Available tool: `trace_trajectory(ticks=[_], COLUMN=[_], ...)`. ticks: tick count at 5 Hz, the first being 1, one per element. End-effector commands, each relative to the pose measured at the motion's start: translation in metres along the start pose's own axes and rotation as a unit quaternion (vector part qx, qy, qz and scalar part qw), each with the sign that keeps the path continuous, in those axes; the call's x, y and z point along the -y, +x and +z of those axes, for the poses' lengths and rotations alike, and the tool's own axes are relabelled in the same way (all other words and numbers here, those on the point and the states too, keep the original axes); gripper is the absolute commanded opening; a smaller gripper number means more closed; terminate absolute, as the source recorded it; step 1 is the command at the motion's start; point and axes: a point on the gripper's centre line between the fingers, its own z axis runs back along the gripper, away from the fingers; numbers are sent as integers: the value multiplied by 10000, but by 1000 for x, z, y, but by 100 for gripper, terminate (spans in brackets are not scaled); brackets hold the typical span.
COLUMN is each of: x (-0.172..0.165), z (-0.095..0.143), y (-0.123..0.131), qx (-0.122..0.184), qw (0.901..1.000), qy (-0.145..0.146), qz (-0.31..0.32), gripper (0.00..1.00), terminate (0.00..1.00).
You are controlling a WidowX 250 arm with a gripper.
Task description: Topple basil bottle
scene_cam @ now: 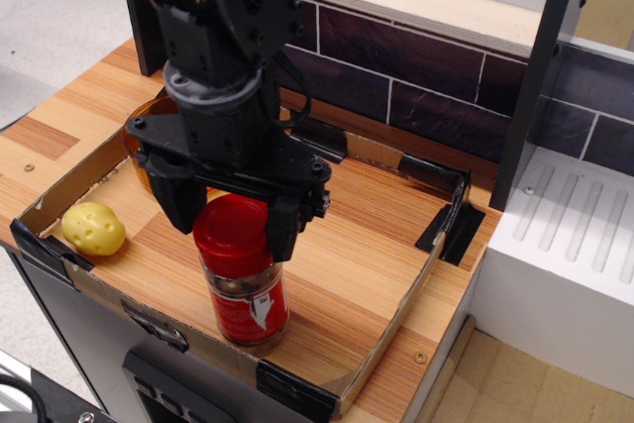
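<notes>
Red-capped basil bottle (238,274) is standing near the front edge of the wooden bench (347,245), leaning a bit. Black claw (230,217) sits right over the cap, spread wide with a finger on each side, not clamped on it. Yellow lump (92,228) lies well left of the bottle.
</notes>
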Motion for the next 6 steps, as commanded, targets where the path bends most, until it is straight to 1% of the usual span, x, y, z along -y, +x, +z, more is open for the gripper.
trace_trajectory(ticks=[1,2,3,4,5,6], x=[-1,3,8,12,13,13], z=[5,9,10,-1,-15,-26], y=[10,25,45,63,74,78], qx=[-229,-720,-1488,-1826,-2181,-1723], qw=[9996,9967,9852,9767,9689,9800], qy=[-61,51,219,456,588,692], qz=[131,374,818,1027,1009,711], gripper=[0,0,0,0,0,0], terminate=[0,0,0,0,0,0])
